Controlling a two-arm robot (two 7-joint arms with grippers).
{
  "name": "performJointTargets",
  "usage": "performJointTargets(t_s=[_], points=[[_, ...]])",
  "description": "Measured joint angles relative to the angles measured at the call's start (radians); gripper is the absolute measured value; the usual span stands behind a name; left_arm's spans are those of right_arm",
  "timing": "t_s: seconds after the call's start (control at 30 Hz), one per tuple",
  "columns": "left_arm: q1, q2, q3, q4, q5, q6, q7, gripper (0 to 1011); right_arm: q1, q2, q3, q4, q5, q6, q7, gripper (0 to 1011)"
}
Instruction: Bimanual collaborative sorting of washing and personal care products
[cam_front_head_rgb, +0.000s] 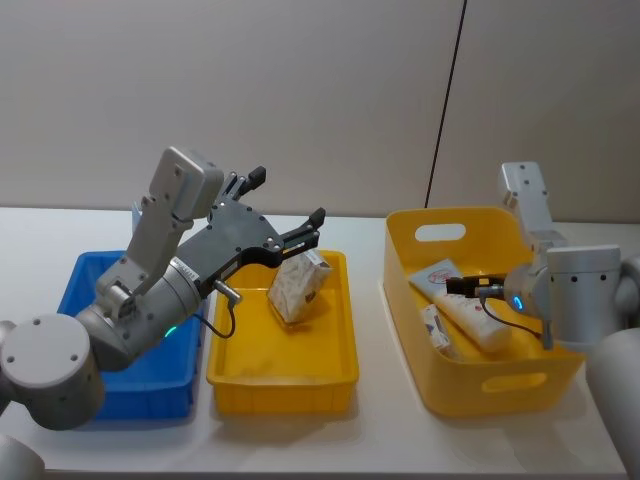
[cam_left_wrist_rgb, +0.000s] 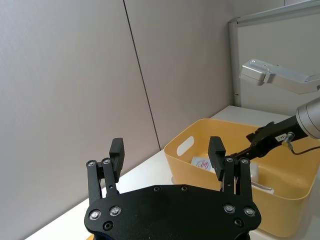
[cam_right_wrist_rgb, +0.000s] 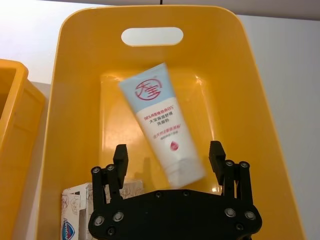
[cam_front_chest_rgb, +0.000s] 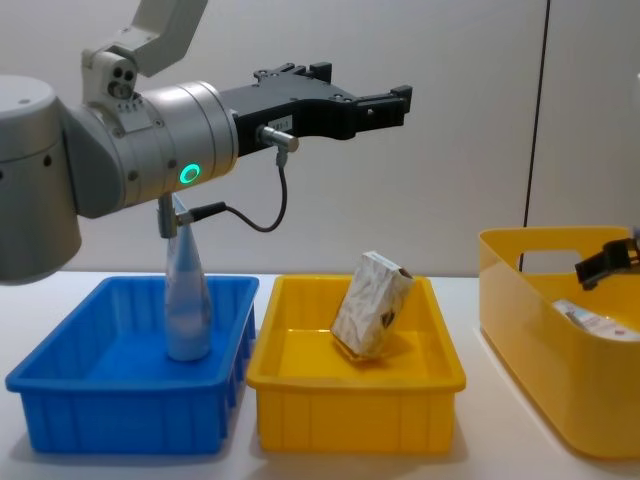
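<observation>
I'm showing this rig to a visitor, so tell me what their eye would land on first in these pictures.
First the left gripper, open and held high above the shallow yellow tray, where a grey-white patterned carton stands tilted. Next, the right gripper, open inside the deep yellow bin, poised over a pale-blue tube with a red circle mark lying flat. Last, another tube standing upright in the blue bin at the robot's left.

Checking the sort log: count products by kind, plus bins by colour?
Tubes: 2, one in the blue bin, one in the deep yellow bin
Cartons: 1
Small boxes: 1
Yellow bins: 2
Blue bins: 1
Total: 7
</observation>
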Motion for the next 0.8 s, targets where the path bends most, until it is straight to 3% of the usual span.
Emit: performJointTargets(t_s=[0.1,0.8], points=[[0.000,0.000,0.000,0.000,0.000,0.000,0.000,1001,-0.002,0.000,0.001,-0.002,0.000,0.003,0.003,1004],[0.000,0.000,0.000,0.000,0.000,0.000,0.000,1001,-0.047,0.006,0.028,-0.076,0.002,-0.016,0.025,1004]])
